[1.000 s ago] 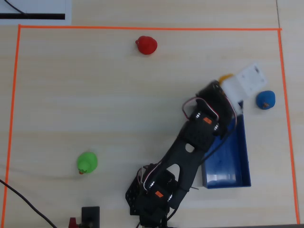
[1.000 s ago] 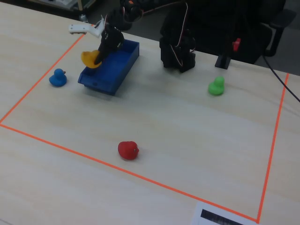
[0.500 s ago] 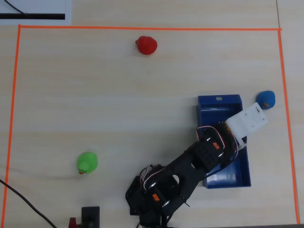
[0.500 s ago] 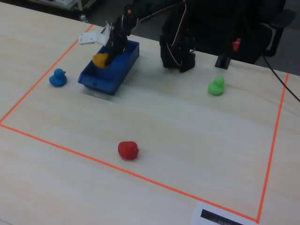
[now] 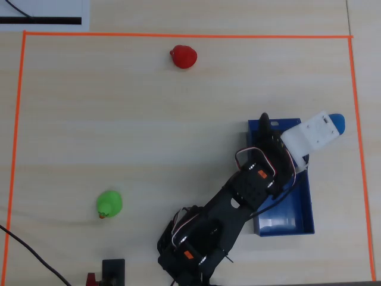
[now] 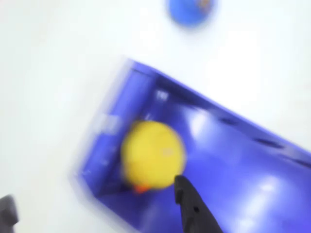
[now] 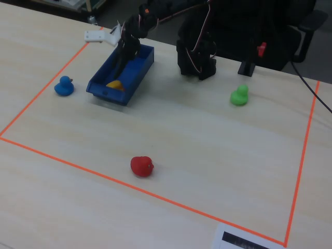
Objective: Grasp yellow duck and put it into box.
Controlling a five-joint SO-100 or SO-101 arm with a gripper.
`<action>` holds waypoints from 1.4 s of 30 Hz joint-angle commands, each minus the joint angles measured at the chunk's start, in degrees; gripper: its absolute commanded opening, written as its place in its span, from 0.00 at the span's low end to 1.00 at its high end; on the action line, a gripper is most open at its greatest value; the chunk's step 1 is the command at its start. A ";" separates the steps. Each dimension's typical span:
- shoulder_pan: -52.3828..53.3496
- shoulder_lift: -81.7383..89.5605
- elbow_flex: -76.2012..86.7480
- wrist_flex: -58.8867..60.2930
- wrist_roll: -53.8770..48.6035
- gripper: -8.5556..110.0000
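Note:
The yellow duck lies inside the dark blue box near one end wall, with its orange beak pointing down in the wrist view. It also shows in the fixed view. In the overhead view the arm hides it. My gripper is open and empty just above the box, with one dark finger beside the duck and the other at the frame's lower left. In the fixed view the gripper hangs over the box. The wrist view is blurred.
A blue duck sits just outside one of the box's long sides. A green duck and a red duck stand apart on the table. Orange tape frames the work area. The arm's base stands near the box.

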 commanded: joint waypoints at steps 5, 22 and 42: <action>-27.51 23.20 -5.19 23.20 10.46 0.43; -45.35 63.11 49.66 28.65 9.67 0.44; -45.18 63.11 49.66 33.57 5.89 0.19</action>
